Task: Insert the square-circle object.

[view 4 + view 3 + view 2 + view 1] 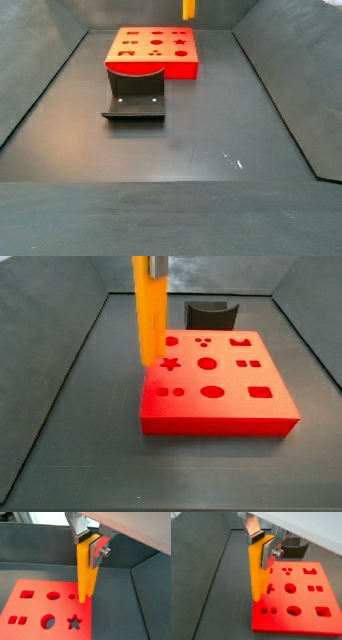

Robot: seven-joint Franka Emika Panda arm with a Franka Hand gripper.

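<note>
Orange-yellow square-circle object [258, 569] in end effector [263, 543]

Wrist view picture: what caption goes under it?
Gripper holds the orange-yellow bar upright over the red block.

Floor [174, 140]: dark grey, flat, walled on the sides like a bin; a few small pale scuffs in a side view
Red block [214, 381]: lies flat on the floor, shaped holes facing up; seen in both side views and both wrist views
Fixture [135, 97]: stands on the floor just beside one edge of the red block; whether they touch cannot be told
Gripper [264, 546]: above the block, off the floor, clamped on the square-circle object [258, 572]
Square-circle object contact: upright, lower end in the air above the block's top face near one edge; not on the floor
</note>
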